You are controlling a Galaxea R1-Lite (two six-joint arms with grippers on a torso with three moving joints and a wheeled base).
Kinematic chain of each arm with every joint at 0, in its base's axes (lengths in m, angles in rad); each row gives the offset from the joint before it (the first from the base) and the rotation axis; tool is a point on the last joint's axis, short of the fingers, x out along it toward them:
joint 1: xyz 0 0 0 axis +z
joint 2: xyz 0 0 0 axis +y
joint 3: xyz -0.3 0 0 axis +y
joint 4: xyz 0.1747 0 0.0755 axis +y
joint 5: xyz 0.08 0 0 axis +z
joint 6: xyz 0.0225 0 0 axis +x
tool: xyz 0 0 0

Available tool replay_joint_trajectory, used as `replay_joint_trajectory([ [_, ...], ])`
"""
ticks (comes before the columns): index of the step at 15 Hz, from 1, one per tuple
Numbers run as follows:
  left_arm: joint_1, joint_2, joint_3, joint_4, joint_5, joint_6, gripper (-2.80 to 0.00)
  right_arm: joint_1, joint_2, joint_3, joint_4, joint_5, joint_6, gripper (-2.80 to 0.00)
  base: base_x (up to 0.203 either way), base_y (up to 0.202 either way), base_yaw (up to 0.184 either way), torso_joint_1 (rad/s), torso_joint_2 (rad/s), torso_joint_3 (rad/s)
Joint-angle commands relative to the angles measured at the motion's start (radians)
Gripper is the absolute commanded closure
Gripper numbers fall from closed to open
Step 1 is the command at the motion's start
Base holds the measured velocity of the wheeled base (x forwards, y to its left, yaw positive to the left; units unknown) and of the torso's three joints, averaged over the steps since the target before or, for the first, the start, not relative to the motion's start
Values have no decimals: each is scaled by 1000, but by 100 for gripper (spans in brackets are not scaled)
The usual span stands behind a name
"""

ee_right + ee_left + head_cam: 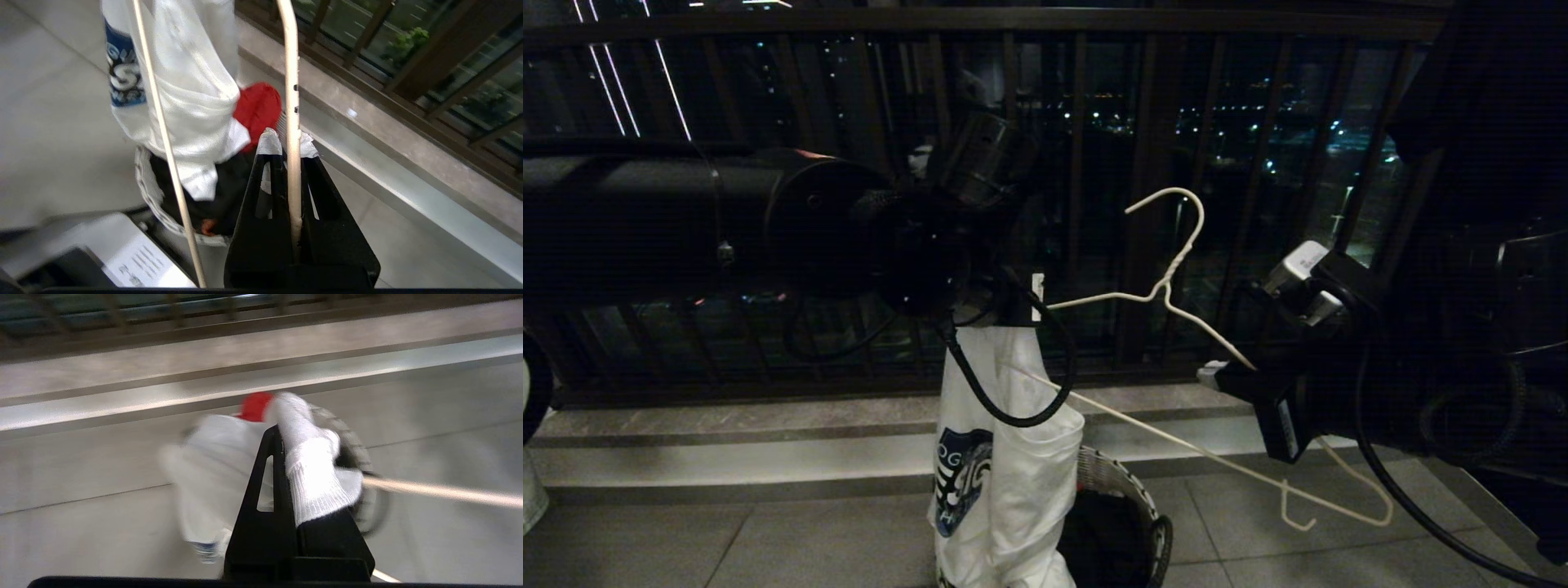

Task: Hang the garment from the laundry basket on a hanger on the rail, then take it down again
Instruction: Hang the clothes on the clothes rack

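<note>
Limp and light, the T-shirt (pixel 1005 457) dangles over the laundry basket (pixel 1131 498) from the left gripper (pixel 1013 314), pinched at its ribbed collar, while the right gripper (pixel 1233 376) clamps the springy wire hanger (pixel 1176 278) beside it.

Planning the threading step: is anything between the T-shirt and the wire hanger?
Nothing visible. The T-shirt hangs from the left gripper above the laundry basket; the wire hanger, held by the right gripper, already reaches alongside it.

Dim night-time head view, brighter wrist views, left one motion-blurred.
</note>
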State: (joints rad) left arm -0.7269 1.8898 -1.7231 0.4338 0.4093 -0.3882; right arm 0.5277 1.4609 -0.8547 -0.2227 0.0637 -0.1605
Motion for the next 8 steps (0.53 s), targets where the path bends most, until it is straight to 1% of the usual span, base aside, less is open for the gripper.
replay_joint_trajectory([
  [1, -44, -39, -5, 5, -50, -43, 0, 0, 11, -4, -56, -7, 30, 0, 0, 0, 0, 0, 0, 0],
  [3, -82, -51, -8, 32, -62, -75, 0, 7, 24, -4, -97, -10, 62, 0, 0, 0, 0, 0, 0, 0],
  [6, -110, -54, -41, 37, -64, -150, 0, 38, 25, 0, -169, -10, 123, 0, 0, 0, 0, 0, 0, 0],
  [7, -124, -61, -47, 37, -64, -166, 0, 49, 25, 0, -191, -10, 133, 0, 0, 0, 0, 0, 0, 0],
  [8, -130, -64, -54, 37, -64, -167, 0, 60, 26, 0, -216, -10, 143, 0, 0, 0, 0, 0, 0, 0],
])
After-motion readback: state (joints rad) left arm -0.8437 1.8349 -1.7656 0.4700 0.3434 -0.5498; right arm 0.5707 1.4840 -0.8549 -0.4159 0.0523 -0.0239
